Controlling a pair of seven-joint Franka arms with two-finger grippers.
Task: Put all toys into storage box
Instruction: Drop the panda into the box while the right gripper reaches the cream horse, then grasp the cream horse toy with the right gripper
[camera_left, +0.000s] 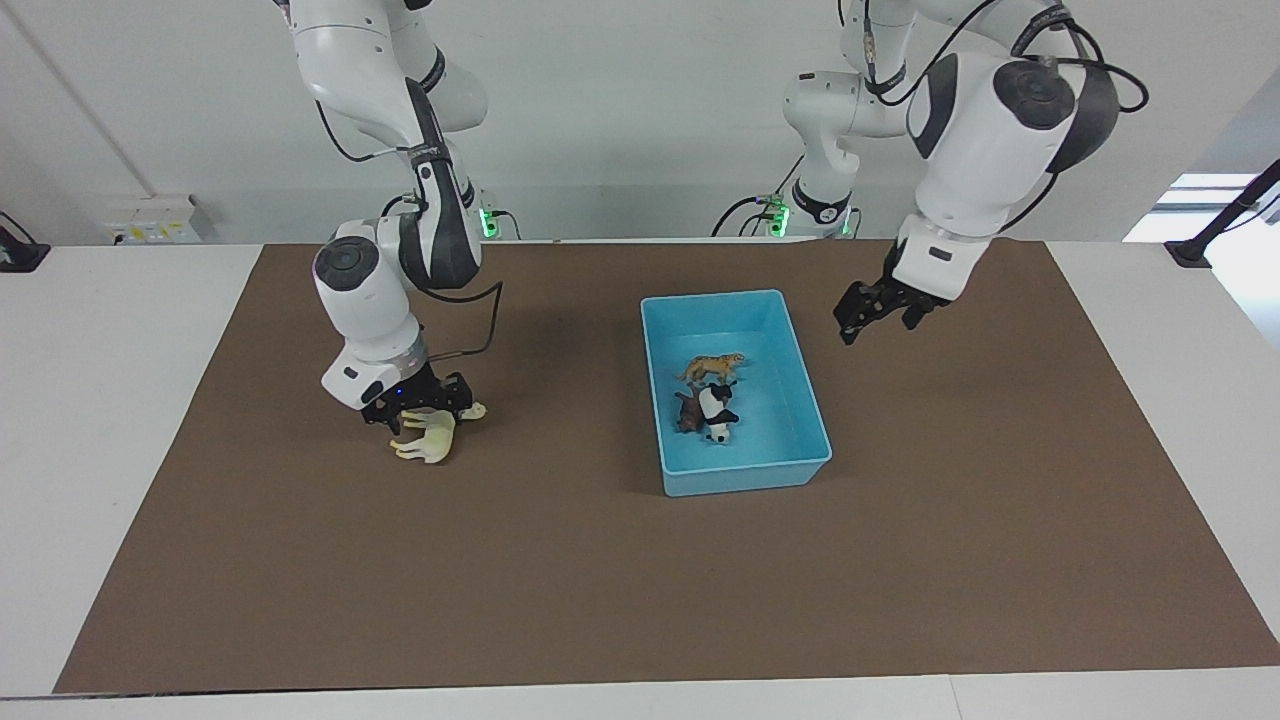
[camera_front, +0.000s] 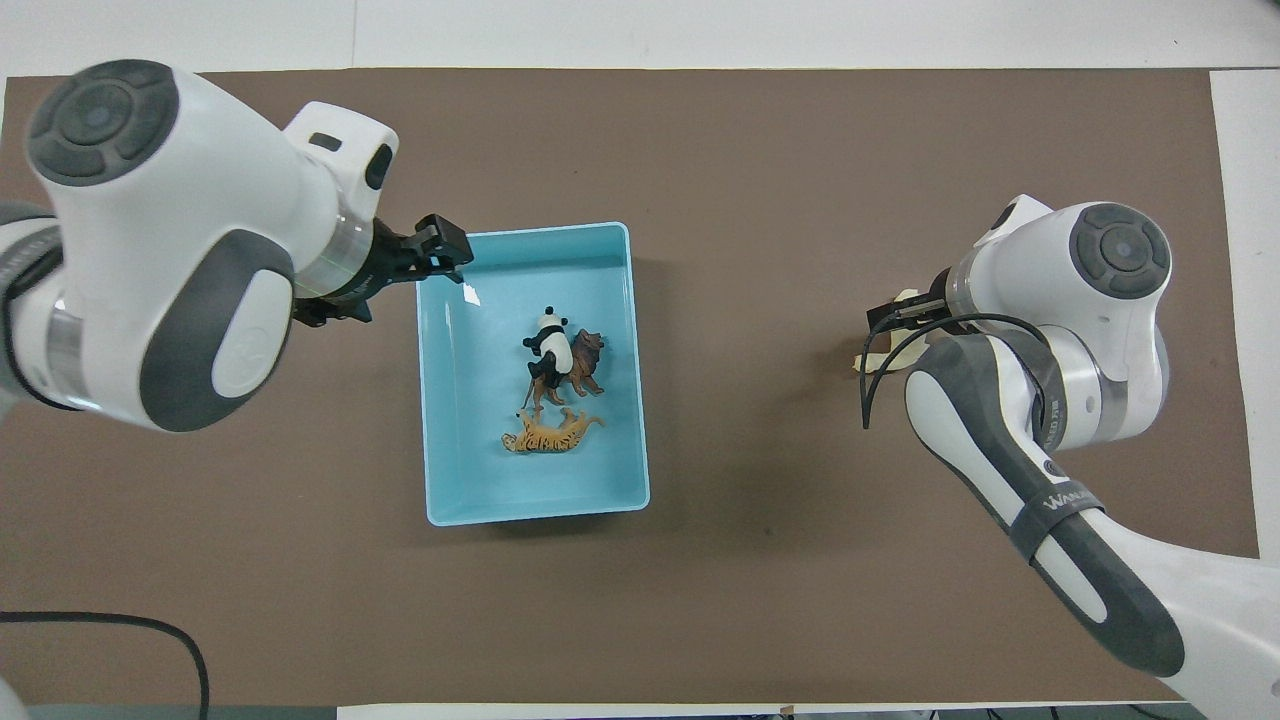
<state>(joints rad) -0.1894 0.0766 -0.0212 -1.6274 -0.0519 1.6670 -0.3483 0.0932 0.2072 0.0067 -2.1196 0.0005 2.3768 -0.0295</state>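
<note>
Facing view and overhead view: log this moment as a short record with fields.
storage box: light blue, mid-mat
in box: tiger, panda lying against lion
outside box: horse, toward the right arm's end
right gripper: down on the horse, still open
left gripper: in the air beside the box, arm moving
remaining: horse not yet in box

I see tiger (camera_left: 712, 368), panda (camera_left: 717, 412) and lion (camera_left: 687, 412) lying in the light-blue storage box (camera_left: 790, 350); the cream horse (camera_left: 428, 436) lies on the mat at the box's nine o'clock in the facing view.
</note>
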